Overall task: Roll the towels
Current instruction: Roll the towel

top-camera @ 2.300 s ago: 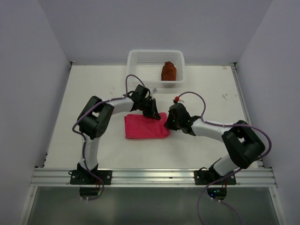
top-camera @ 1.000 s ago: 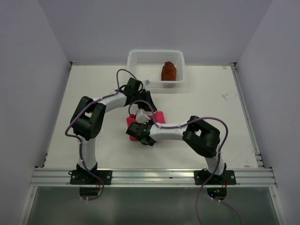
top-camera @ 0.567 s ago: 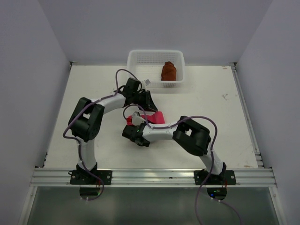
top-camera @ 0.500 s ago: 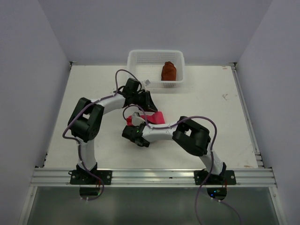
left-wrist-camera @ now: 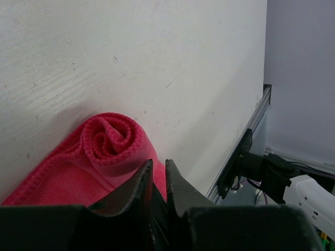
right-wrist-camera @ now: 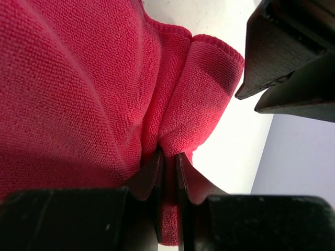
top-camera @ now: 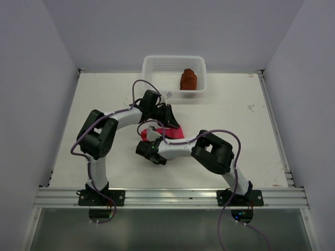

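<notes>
The pink towel [top-camera: 176, 134] lies mid-table, bunched and mostly hidden under both wrists. Seen from the left wrist, its end is a loose spiral roll [left-wrist-camera: 112, 139]. My left gripper [top-camera: 171, 122] [left-wrist-camera: 158, 162] sits at that end, its jaws nearly together with pink cloth at their tips. The right gripper [top-camera: 148, 139] [right-wrist-camera: 168, 153] is shut on a fold of the pink towel [right-wrist-camera: 84, 89], with cloth showing between its jaws. The rust-brown towel [top-camera: 188, 79] stands rolled in the white mesh basket [top-camera: 157, 65].
The basket stands at the table's far edge, centre. A metal rail [top-camera: 167, 196] runs along the near edge by the arm bases. The left gripper's black fingers [right-wrist-camera: 285, 57] hang close over the right gripper. Walls enclose the table on three sides.
The pink towel lay flat earlier. My right gripper has swept left across it, pulling the cloth over into a bunch. The left gripper has shifted slightly to the right in the last second.
</notes>
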Available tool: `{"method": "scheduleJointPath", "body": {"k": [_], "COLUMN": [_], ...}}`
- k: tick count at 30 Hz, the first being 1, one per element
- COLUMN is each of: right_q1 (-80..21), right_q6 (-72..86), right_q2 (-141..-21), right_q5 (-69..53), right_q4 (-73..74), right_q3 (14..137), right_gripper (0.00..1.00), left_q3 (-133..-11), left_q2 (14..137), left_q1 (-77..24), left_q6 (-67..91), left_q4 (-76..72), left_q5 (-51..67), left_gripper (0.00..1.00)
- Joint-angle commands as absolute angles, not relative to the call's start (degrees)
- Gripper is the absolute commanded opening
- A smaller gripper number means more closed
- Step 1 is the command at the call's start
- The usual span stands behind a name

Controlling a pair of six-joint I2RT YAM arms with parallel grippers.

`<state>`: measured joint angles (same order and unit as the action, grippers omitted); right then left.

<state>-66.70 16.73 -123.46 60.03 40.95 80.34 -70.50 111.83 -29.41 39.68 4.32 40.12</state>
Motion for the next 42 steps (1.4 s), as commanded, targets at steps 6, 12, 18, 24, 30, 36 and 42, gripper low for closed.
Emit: {"method": "scheduleJointPath", "body": {"k": [6, 12, 18, 24, 30, 36, 42], "right_q1": [-66.0, -66.0, -66.0, -66.0, -65.9, -65.5, -65.1], "right_q6": [19.9, 20.8, 21.0, 24.2, 29.3, 32.3, 36.7], "right_q2": [-124.5, -122.8, -121.9, -117.8, -113.6, -112.4, -110.6], "right_q5": [55.9, 56.3, 57.0, 59.1, 62.3, 62.4, 64.2], "right_q4": [39.4, 38.1, 38.1, 36.5, 33.6, 31.9, 32.2], "right_q3": [79.9, 79.2, 79.8, 76.6, 72.4, 70.9, 69.7], "right_gripper": [0.00, 0.00, 0.06, 0.17, 0.27, 0.32, 0.37], "left_q3": [-71.0, -72.3, -72.3, -71.4, -72.1, -71.5, -70.9], "left_q2": [114.8, 117.7, 119.4, 120.1, 119.6, 119.7, 119.9], "left_q1": [-30.8, -30.7, -30.7, -30.0, -29.9, -29.9, -29.9], "left_q6": [37.1, 37.2, 37.0, 38.0, 37.8, 37.7, 37.9], "left_q4": [5.8, 8.4, 9.8, 9.4, 10.4, 10.4, 9.8], "left_q5": [37.0, 33.8, 32.8, 33.5, 32.1, 32.3, 32.7], "left_gripper": [0.19, 0.18, 0.16, 0.14, 0.14, 0.13, 0.13]}}
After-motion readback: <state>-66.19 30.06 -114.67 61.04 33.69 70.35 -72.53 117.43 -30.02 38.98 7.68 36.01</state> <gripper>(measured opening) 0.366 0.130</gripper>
